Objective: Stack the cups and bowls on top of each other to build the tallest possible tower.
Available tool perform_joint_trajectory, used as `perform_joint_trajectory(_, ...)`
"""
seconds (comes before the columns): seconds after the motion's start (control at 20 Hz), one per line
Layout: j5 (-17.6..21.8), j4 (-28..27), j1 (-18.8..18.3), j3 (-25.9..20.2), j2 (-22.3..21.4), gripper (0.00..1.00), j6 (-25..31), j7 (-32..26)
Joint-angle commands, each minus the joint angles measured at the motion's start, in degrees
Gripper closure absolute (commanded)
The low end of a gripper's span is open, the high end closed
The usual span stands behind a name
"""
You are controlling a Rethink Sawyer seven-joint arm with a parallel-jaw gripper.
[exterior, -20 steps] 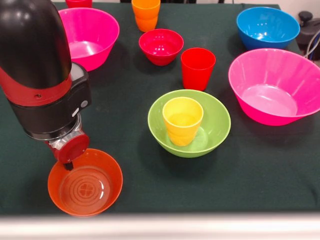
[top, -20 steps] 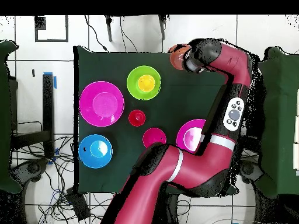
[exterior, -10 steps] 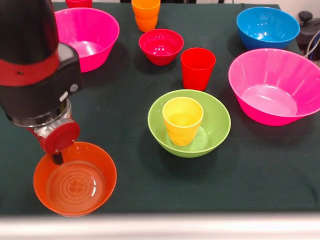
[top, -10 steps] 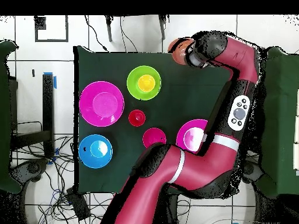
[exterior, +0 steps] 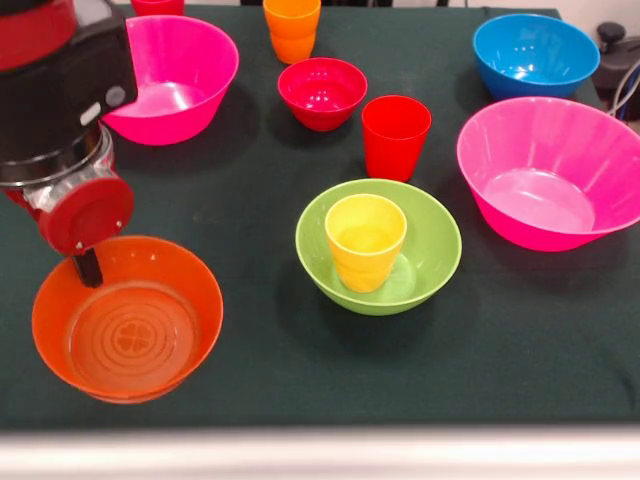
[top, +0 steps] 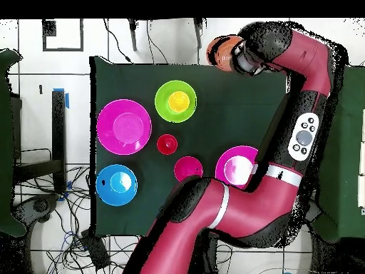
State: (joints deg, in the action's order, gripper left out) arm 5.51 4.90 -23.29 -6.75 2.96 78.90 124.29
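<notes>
Big dark green table (exterior: 250, 200) under everything. Long red and black arm (top: 299, 121) bent over one side of it, ending at the gripper (exterior: 88, 265) by the front view's near left corner. One dark finger (exterior: 88, 268) inside the rim of the small orange bowl (exterior: 128, 318), bowl pinched at that rim and tipped a little toward the camera, ringed flat bottom showing; looks off the cloth, though hard to be sure.

Two big hot-pink bowls — one (exterior: 548, 172) at the right edge, one (exterior: 175, 75) near the far left corner, partly behind the arm. Blue bowl (exterior: 535, 52) in the far right corner. Lime-green bowl (exterior: 378, 246) near the middle of the table, upright, with the yellow cup (exterior: 365, 240) standing inside it, mouth up. Only those two in the tower so far.

Small crimson bowl (exterior: 322, 92) toward the far edge. Red cup (exterior: 395, 136) just beside it, between it and the green bowl. Orange cup (exterior: 292, 28) at the far edge, right behind the crimson bowl.
</notes>
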Motion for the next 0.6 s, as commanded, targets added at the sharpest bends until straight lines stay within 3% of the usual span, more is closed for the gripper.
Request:
perform_joint_trajectory(0.05,-0.24,6.45,0.79,-4.5,-1.75,1.0,7.5,-14.26)
perform_joint_trajectory(0.6,-3.36,10.88,1.97,-4.22,-2.74,1.0,4.21,-14.35)
